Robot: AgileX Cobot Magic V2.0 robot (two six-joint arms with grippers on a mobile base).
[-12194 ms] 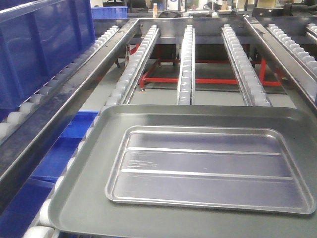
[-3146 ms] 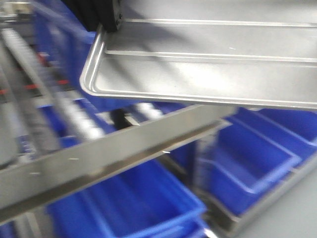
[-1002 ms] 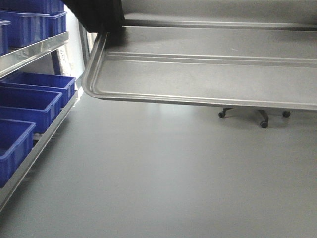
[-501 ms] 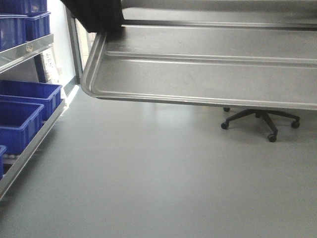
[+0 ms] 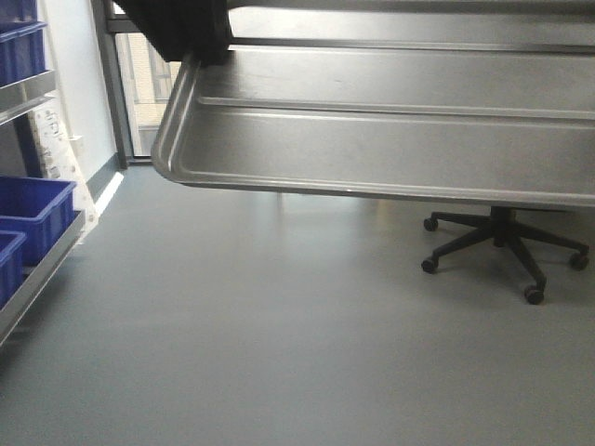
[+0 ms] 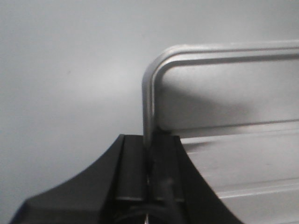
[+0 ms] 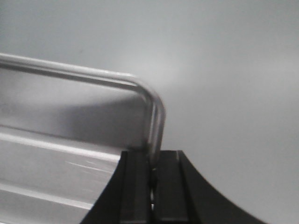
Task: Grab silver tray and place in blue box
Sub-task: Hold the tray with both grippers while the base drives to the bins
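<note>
The silver tray hangs in the air across the top of the front view, ridged floor showing, high above the grey floor. My left gripper is shut on the rim at the tray's left edge; its black body shows at the top left of the front view. My right gripper is shut on the rim at the tray's right edge; it is out of the front view. The tray's near corners show in both wrist views. The large blue box is not in view.
A metal rack with small blue bins stands at the left edge. A black office chair base on castors stands at the right, behind the tray. A door or window frame is at the back left. Grey floor lies below.
The view has moved forward along the floor: the blue bins slid off to the left, the chair base came further into view. The tray stays held the same way in both grippers.
</note>
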